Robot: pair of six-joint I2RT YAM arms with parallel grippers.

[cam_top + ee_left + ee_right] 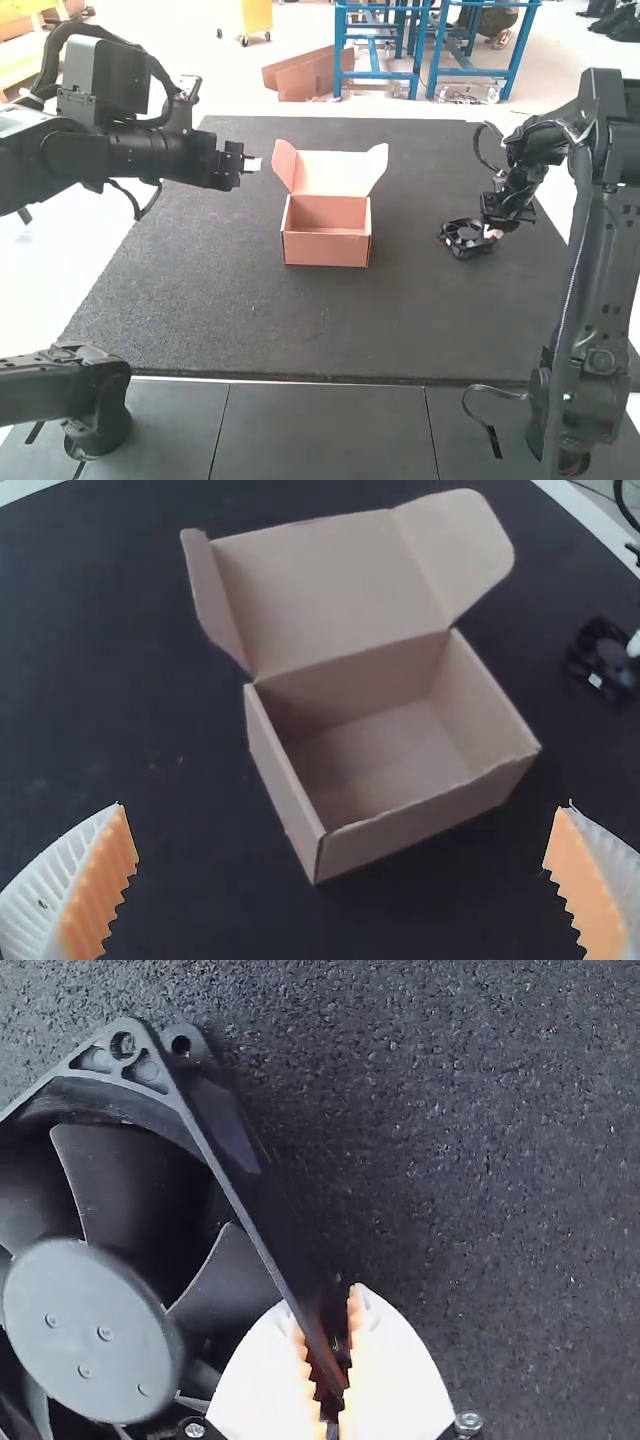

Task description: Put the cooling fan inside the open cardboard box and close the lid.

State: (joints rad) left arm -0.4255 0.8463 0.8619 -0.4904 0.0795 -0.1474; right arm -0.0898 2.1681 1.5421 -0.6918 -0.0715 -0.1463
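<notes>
1 cooling fan (466, 236), broad face upward

Rim of cooling fan (92, 1332) in hand (324, 1312)

Left of the right gripper (490, 232), clamped on the cooling fan (462, 237), open mat (410, 285) runs to the cardboard box (327, 246). Its mouth faces up; the lid (335, 166) with 2 flaps stands behind, beside the spread left gripper (252, 162).
</notes>
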